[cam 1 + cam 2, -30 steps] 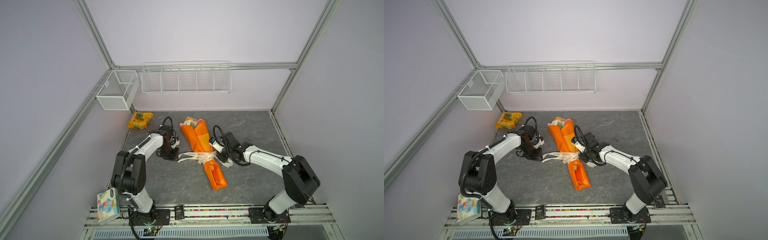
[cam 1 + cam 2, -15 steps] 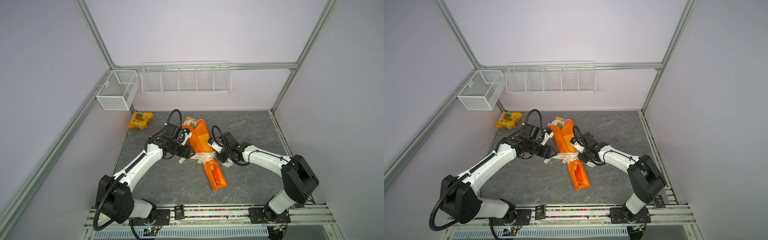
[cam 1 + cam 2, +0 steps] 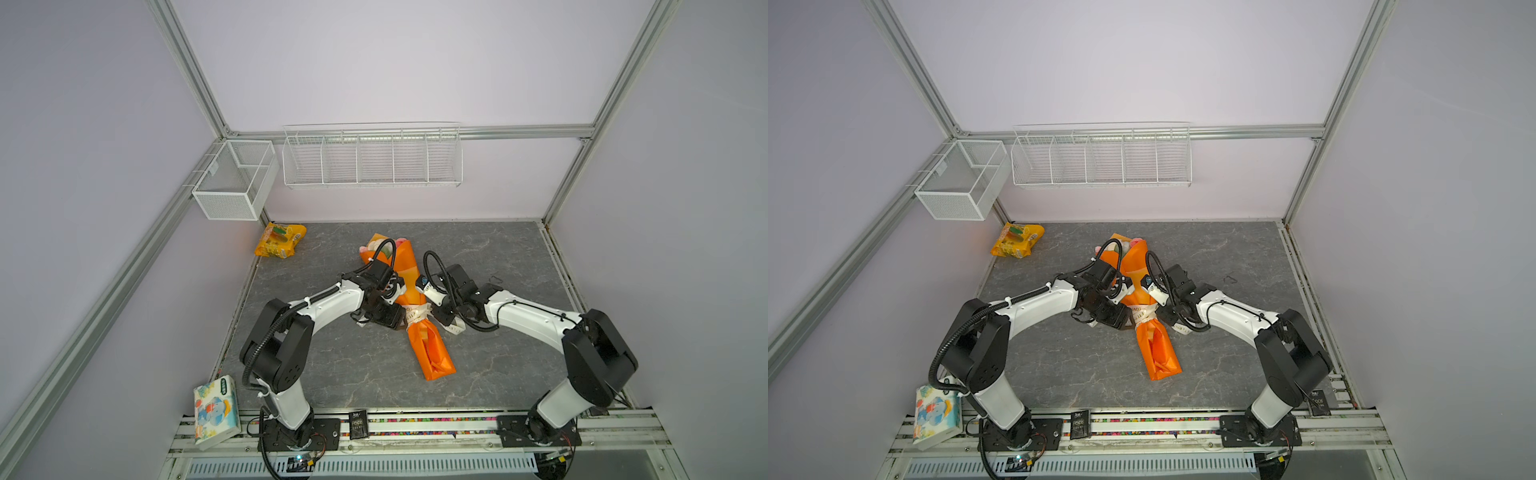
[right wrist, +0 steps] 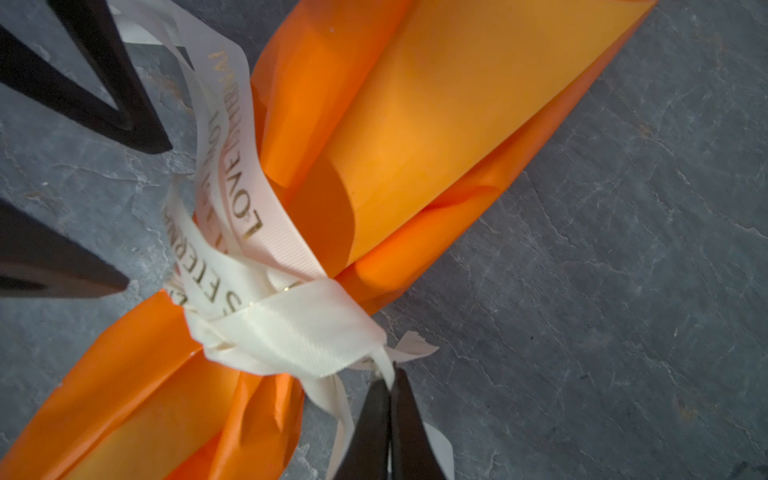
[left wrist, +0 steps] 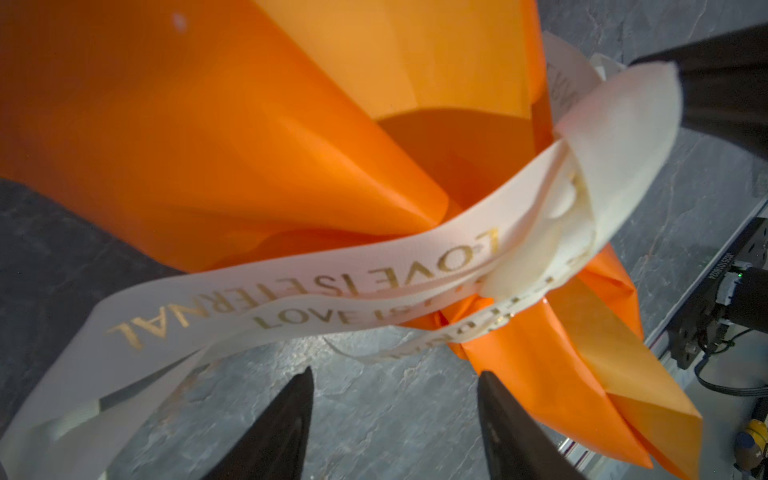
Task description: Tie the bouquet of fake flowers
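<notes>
Fingers of the right gripper pinch the cream ribbon by its tail, shown only by its wrist view; the left gripper gapes empty beside the knot. In both top views the bouquet of fake flowers lies on the table, blooms farthest

The bouquet of fake flowers lies flat near the middle of the grey tabletop. It lies on a slant, with the pink and cream flower heads toward the far edge and the folded foot toward the near edge. Its glossy orange paper wrap forms a cone. A cream ribbon with gold lettering is wound and loosely knotted around the narrow waist, its ends trailing to either side.
</notes>
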### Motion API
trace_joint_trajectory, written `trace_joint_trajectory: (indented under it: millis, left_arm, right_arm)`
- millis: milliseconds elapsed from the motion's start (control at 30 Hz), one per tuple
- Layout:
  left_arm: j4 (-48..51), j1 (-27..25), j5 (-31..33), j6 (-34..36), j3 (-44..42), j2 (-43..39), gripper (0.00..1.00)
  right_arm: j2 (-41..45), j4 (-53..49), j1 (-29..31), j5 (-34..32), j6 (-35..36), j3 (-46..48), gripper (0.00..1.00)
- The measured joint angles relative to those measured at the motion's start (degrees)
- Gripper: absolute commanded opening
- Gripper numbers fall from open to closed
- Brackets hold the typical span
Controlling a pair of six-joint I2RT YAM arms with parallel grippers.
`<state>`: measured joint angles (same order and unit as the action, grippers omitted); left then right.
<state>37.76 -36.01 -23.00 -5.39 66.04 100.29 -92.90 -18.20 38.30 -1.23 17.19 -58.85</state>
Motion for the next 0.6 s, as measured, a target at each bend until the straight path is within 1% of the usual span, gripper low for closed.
trace_joint_trajectory:
  millis: [67, 133, 167, 200, 233, 267, 300, 367, 400, 433, 467, 533, 600]
  left_arm:
    - [-0.5, 0.0, -0.1, 0.0, 0.5, 1.0, 0.62]
    - [-1.1, 0.0, -0.5, 0.0, 0.7, 1.7, 0.59]
    - [-1.3, 0.0, -0.8, 0.1, 0.8, 2.1, 0.56]
    - [-1.5, 0.0, -1.2, 0.1, 0.9, 2.4, 0.50]
    - [-1.7, 0.0, -1.5, 0.4, 1.0, 2.5, 0.46]
    - [-1.8, 0.0, -1.8, 0.6, 1.2, 2.7, 0.40]
    - [-1.7, 0.0, -2.2, 0.7, 1.6, 2.8, 0.30]
    - [-1.6, 0.0, -2.7, 1.2, 2.4, 3.2, 0.18]
    - [-1.5, 0.0, -2.9, 1.3, 2.6, 3.2, 0.08]
    - [-1.4, 0.0, -3.0, 1.9, 2.7, 3.2, 0.01]
    - [-1.1, 0.0, -3.0, 2.1, 2.8, 3.2, 0.00]
    - [0.0, 0.0, -3.3, 2.5, 2.8, 3.2, 0.00]
    - [1.5, 0.0, -3.5, 3.0, 2.8, 2.9, 0.00]
  right_arm:
    - [0.0, 0.0, 0.0, 0.0, 0.0, 0.0, 0.07]
    - [0.0, 0.0, 0.0, 0.0, 0.0, 0.0, 0.07]
    - [0.0, 0.0, 0.0, 0.0, 0.0, 0.0, 0.07]
    - [0.0, 0.0, 0.0, 0.0, 0.0, 0.0, 0.07]
    - [0.0, 0.0, 0.0, 0.0, 0.0, 0.0, 0.08]
    - [0.0, 0.0, 0.0, 0.0, 0.0, 0.0, 0.08]
    - [0.0, 0.0, 0.0, 0.0, 0.0, 0.0, 0.09]
    - [0.0, 0.0, 0.0, 0.0, 0.0, 0.0, 0.10]
    - [0.0, 0.0, 0.0, 0.0, 0.0, 0.0, 0.11]
    - [0.0, 0.0, 0.0, 0.0, -0.1, 0.0, 0.13]
    - [0.0, 0.0, 0.0, 0.0, -0.1, 0.0, 0.16]
    - [0.0, 0.0, 0.0, 0.0, -0.2, 0.0, 0.26]
    - [0.2, 0.0, 0.0, -0.2, -0.7, 0.0, 0.32]
